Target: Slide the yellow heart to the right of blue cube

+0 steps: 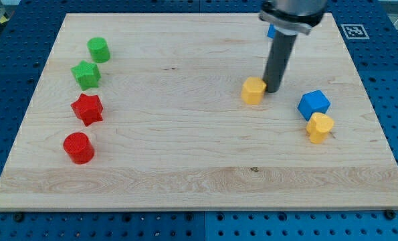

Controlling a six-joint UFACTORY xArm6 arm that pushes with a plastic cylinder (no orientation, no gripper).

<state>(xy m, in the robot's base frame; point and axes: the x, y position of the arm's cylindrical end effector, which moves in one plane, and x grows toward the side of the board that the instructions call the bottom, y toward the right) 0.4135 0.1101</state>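
Touching the yellow block (253, 90) from its right, my tip (273, 88), yellow heart (320, 127) just below blue cube (314, 104), no hand fitted.

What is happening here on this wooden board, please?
A robot arm with a dark rod is pushing coloured blocks on a wooden board. My tip stands just to the view's right of a yellow hexagon block, close to it or touching. The yellow heart lies just below the blue cube, near the view's right edge, so it is not yet to the cube's right. At the view's left are a green cylinder, a green star, a red star and a red cylinder.
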